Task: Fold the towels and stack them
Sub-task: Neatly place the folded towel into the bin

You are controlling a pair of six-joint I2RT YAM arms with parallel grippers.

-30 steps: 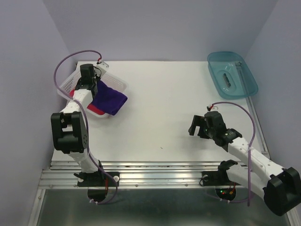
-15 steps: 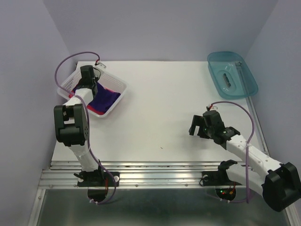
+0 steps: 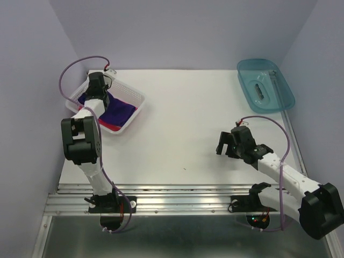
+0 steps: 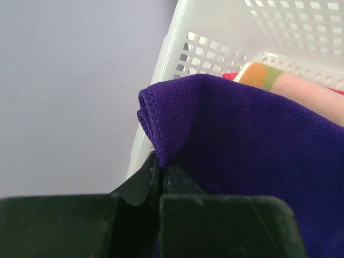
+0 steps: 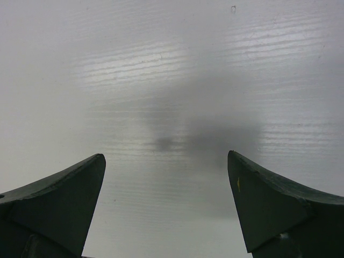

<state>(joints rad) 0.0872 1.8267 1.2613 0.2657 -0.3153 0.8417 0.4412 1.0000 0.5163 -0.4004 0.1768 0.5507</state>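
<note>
The left claw [image 4: 161, 173] is clenched on a folded edge of the purple towel [image 4: 247, 140]; in the wrist view the cloth bunches up right out of the closed jaws, with no gap between them. A second ago this claw sat nearer the middle of the white basket [image 3: 137, 97] and the purple towel spilled over the basket's rim toward 5 o'clock. Now the claw [image 3: 95, 85] has drawn back toward 10 o'clock, to the basket's far-left corner, and the towel [image 3: 119, 110] has been dragged with it, so it lies wholly inside the rim. That reads as a tug on the cloth and not yet a lift: no towel is out of the basket or on the surface [image 3: 188, 118], so folding has not begun.

Under the purple cloth, the pink-red towel [image 3: 109, 126] shows as a strip along the basket's near side, at 6 o'clock from the claw. The orange towel [image 4: 293, 86] peeks out beside the purple one in the wrist view.

The right claw [image 5: 166, 161] is released, its fingers spread wide over bare surface, holding nothing. It hangs at about 4 o'clock on the surface [image 3: 226, 144], unmoved, well apart from the basket. The teal tray [image 3: 275, 86] sits at 2 o'clock.
</note>
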